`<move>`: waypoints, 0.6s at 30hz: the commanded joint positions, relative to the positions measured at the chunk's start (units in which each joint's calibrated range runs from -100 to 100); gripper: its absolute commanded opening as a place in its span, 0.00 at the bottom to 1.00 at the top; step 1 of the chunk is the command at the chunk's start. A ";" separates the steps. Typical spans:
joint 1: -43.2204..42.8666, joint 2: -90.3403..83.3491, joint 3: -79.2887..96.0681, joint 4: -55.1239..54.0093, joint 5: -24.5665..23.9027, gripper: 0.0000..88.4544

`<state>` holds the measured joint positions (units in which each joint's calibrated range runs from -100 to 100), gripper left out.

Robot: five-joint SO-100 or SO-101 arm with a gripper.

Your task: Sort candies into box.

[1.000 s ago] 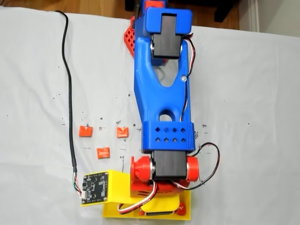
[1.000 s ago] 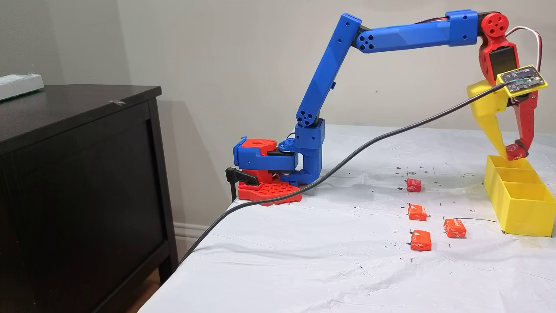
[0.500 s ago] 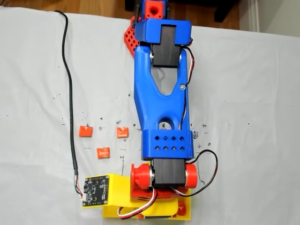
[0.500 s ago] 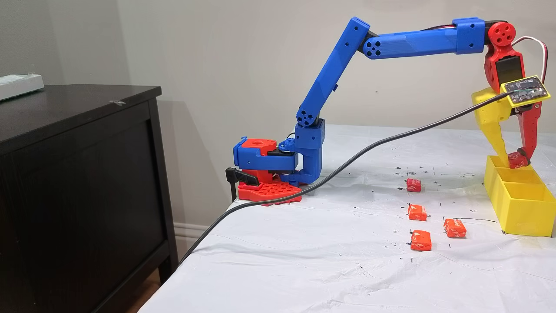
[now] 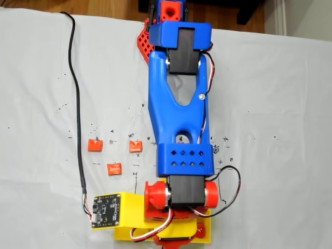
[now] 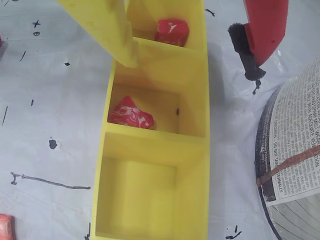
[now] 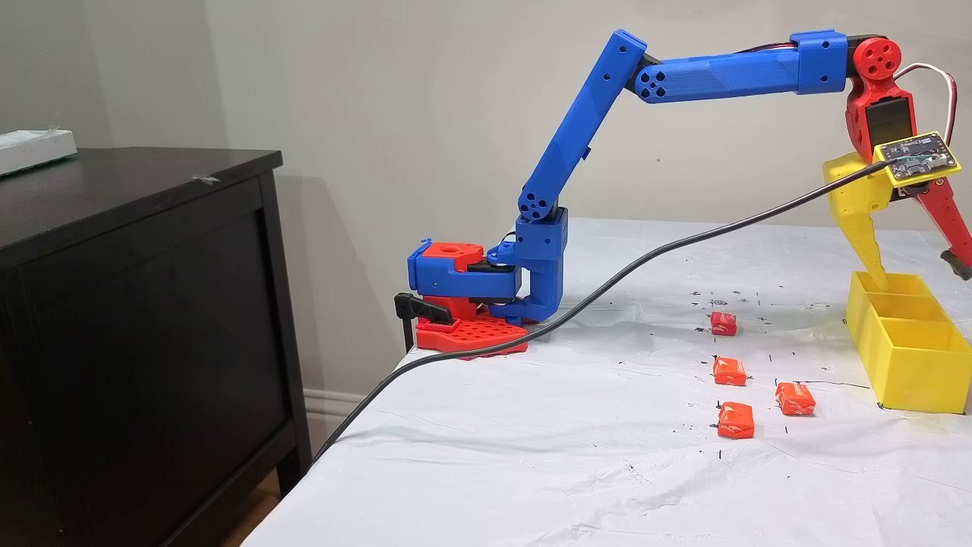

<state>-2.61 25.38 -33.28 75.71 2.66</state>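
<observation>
Candies (image 7: 729, 371) still to be sorted lie loose toward the tabletop's near edge, left of the box (image 7: 911, 357) in the side fixed view; two red ones (image 6: 131, 114) already sit in separate compartments. Each looks light, soft and crinkly, best pinched across its flat sides. Above the box, the gripper (image 7: 919, 272) hangs with fingers spread wide, empty.

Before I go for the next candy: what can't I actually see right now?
- Tray interior, overhead fixed view: hidden by the arm.
- Tray interior, side fixed view: walls hide the dropped candies.
- Top-compartment candy, wrist view: print too blurred to read.
- Candy at the bottom-left edge, wrist view: mostly cut off.
</observation>
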 commanded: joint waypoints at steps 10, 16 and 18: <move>-0.92 -19.95 13.02 3.41 2.30 0.00; -2.19 -30.05 29.95 3.00 3.17 0.00; -2.46 -32.00 34.69 2.67 3.32 0.00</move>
<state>-4.56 3.98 -6.24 78.89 5.54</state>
